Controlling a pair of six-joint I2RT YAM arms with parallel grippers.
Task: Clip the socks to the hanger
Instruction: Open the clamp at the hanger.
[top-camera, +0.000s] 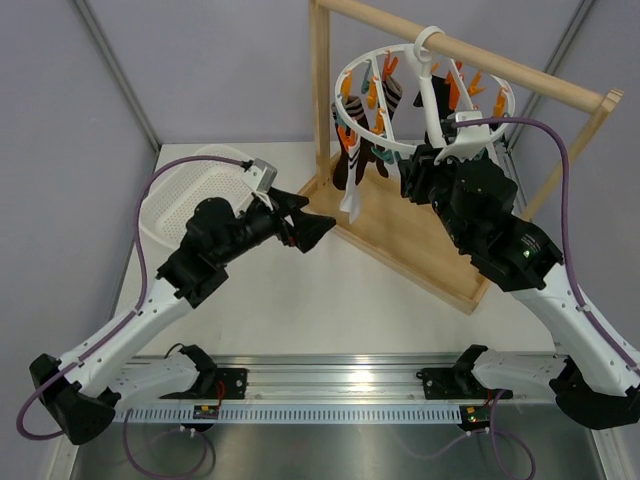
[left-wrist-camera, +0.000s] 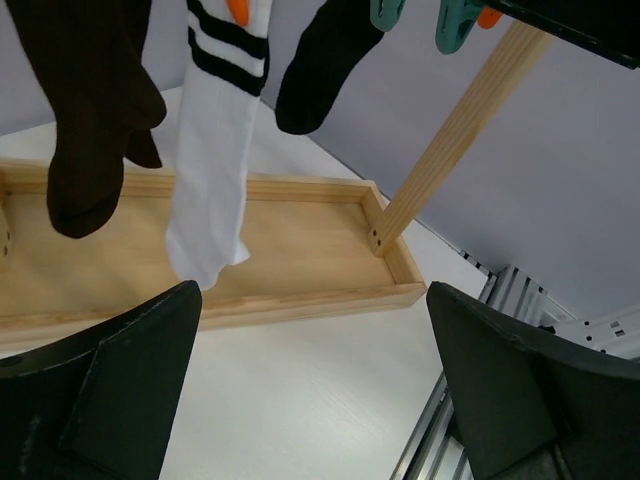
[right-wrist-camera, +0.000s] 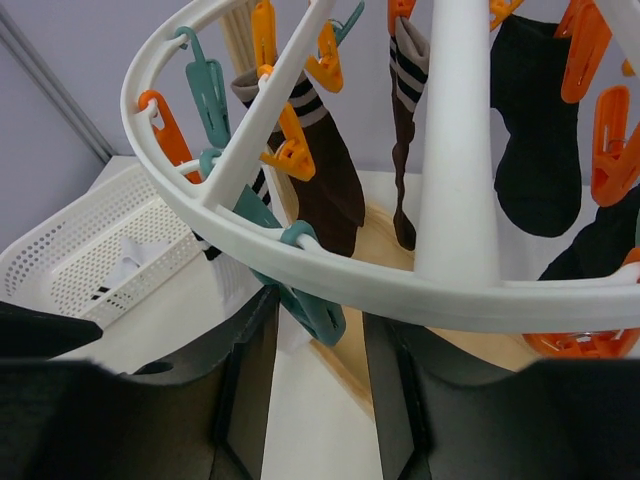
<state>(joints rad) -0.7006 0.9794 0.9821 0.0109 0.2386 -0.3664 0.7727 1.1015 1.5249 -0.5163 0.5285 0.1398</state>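
Observation:
The hanger (top-camera: 372, 62), a white ring with orange and teal clips, hangs from the wooden rail. Several socks are clipped to it: a white striped sock (left-wrist-camera: 215, 150), a dark brown sock (left-wrist-camera: 85, 120) and a black sock (left-wrist-camera: 320, 55). Brown and black socks (right-wrist-camera: 335, 190) show behind the ring (right-wrist-camera: 400, 285). My right gripper (right-wrist-camera: 320, 312) reaches up under the ring's near edge. Its jaws stand narrowly apart around the lower end of a teal clip (right-wrist-camera: 322, 310), with a small gap on the right side. My left gripper (left-wrist-camera: 312, 330) hovers wide open and empty below the socks, over the table.
The wooden stand's base tray (left-wrist-camera: 290, 240) and slanted post (left-wrist-camera: 450, 130) sit just beyond the left gripper (top-camera: 315, 228). A white mesh basket (top-camera: 185, 195) stands at the back left, with something white and dark-striped inside (right-wrist-camera: 128, 262). The right arm (top-camera: 490, 230) leans over the tray.

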